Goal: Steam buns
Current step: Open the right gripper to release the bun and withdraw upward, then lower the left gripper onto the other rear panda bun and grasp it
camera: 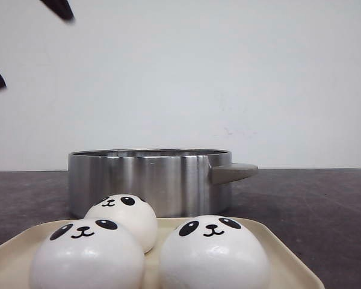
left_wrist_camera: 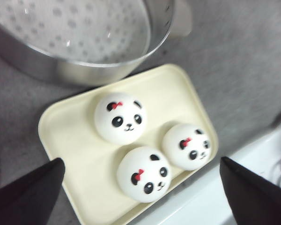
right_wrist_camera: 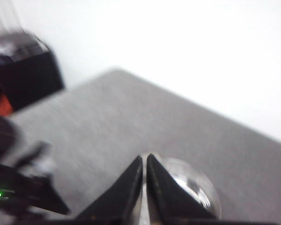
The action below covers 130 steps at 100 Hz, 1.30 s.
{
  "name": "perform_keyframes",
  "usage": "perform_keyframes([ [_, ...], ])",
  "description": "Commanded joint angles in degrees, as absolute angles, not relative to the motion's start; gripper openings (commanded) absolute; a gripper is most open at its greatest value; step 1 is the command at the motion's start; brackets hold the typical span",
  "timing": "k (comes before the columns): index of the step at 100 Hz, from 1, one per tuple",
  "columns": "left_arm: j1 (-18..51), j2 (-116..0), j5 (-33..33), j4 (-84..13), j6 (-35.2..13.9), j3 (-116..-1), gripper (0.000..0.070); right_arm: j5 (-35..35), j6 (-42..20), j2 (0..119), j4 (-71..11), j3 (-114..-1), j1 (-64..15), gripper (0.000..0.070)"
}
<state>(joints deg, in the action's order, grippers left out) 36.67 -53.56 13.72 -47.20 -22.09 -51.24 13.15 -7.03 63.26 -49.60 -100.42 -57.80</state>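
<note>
Three white panda-faced buns (camera: 87, 256) (camera: 125, 217) (camera: 213, 256) sit on a cream tray (camera: 284, 257) at the near edge, in front of a steel steamer pot (camera: 150, 180). In the left wrist view the same buns (left_wrist_camera: 120, 117) (left_wrist_camera: 144, 173) (left_wrist_camera: 187, 146) show red bows, and the tray (left_wrist_camera: 70, 136) lies beside the pot's perforated floor (left_wrist_camera: 75, 33), where no bun shows. My left gripper (left_wrist_camera: 140, 163) hangs open above the tray, holding nothing; its tips show high at the left (camera: 27, 42). My right gripper (right_wrist_camera: 144, 157) is shut, with a round glassy lid (right_wrist_camera: 192, 187) just beyond its tips; contact is unclear.
The pot's handle (camera: 231, 173) sticks out to the right. A white ledge (left_wrist_camera: 253, 187) runs along the tray's near side. Dark equipment (right_wrist_camera: 28, 70) stands at the table's edge in the right wrist view. A grey tabletop (camera: 313, 205) spreads right of the pot.
</note>
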Motion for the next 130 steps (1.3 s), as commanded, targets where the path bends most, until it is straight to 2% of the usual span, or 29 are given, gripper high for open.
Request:
perform_keyframes([
  [1, 38.7, -57.8, 12.0, -46.2, -23.9, -51.7, 0.0628, 16.7, -6.5, 62.3, -51.3, -101.2, -60.3, 0.0005],
  [18, 41.9, -67.7, 11.8, -42.3, -25.1, -51.7, 0.0631, 23.4, -9.9, 57.0, -58.0, -101.2, -63.6, 0.0005],
  [38, 42.2, -77.6, 10.1, -35.0, -25.2, -51.7, 0.0631, 29.5, -13.3, 53.3, -65.7, -101.2, -63.8, 0.0005],
  [50, 42.1, -81.9, 8.6, -33.5, -25.2, -51.8, 0.0631, 30.0, -16.3, 51.6, -68.7, -101.2, -63.8, 0.0005],
  [68, 42.0, -85.9, 7.0, -31.2, -25.3, -51.8, 0.0631, 30.1, -16.5, 50.7, -69.9, -101.2, -63.8, 0.0005],
  [90, 42.0, -88.2, 6.4, -27.4, -29.2, -51.8, 0.063, 30.0, -17.4, 50.5, -70.5, -101.2, -63.8, 0.0005],
  [107, 42.0, -90.1, 5.7, -28.4, -29.5, -51.8, 0.0619, 30.1, -18.4, 50.5, -72.1, -101.2, -63.8, 0.0005],
  [112, 42.0, -90.5, 5.6, -29.1, -29.6, -51.8, 0.0562, 30.1, -18.9, 50.5, -72.4, -101.2, -63.8, 0.0005],
  [116, 42.0, -90.8, 5.5, -29.6, -29.6, -51.8, 0.0476, 30.1, -18.9, 50.5, -72.5, -101.2, -63.8, 0.0005],
  [122, 42.0, -90.9, 5.3, -30.4, -29.6, -51.8, 0.0271, 30.2, -18.9, 50.5, -72.5, -101.1, -63.8, 0.0005],
  [128, 42.0, -90.9, 4.6, -30.7, -29.6, -51.8, 0.0, 30.4, -18.9, 50.5, -72.5, -100.9, -63.8, 0.0005],
  [130, 42.0, -90.9, 4.6, -30.7, -29.6, -51.8, 0.0, 30.5, -18.9, 50.5, -72.5, -100.7, -63.8, 0.0005],
])
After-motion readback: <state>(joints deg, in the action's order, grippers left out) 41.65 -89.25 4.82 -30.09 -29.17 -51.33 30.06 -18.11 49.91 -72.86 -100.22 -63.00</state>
